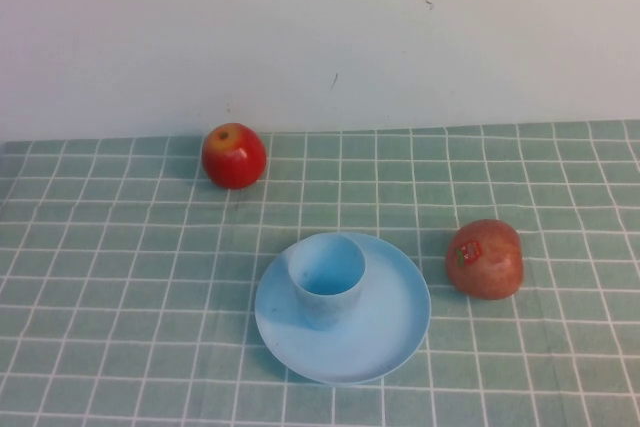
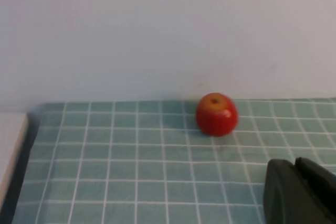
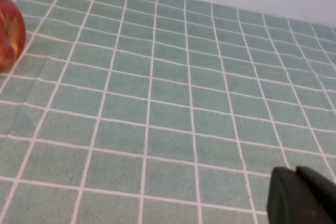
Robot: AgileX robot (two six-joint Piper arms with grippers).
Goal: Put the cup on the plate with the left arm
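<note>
The light-blue cup point(image 1: 326, 278) stands upright on the round light-blue plate point(image 1: 395, 322), left of the plate's middle, near the front centre of the table in the high view. No arm shows in the high view. My left gripper point(image 2: 295, 167) shows only in the left wrist view, its two dark fingers pressed together, empty, high over the cloth with a red apple beyond it. My right gripper point(image 3: 295, 173) shows only in the right wrist view, fingers together, empty, over bare cloth. Cup and plate are out of the right wrist view; a bit of the plate shows behind the fingers in the left one.
A red-yellow apple point(image 1: 234, 155) sits at the back left near the wall; it also shows in the left wrist view point(image 2: 216, 114). A second reddish apple with a sticker point(image 1: 485, 258) lies right of the plate, its edge in the right wrist view point(image 3: 10, 32). Green checked cloth point(image 1: 120, 277) covers the table.
</note>
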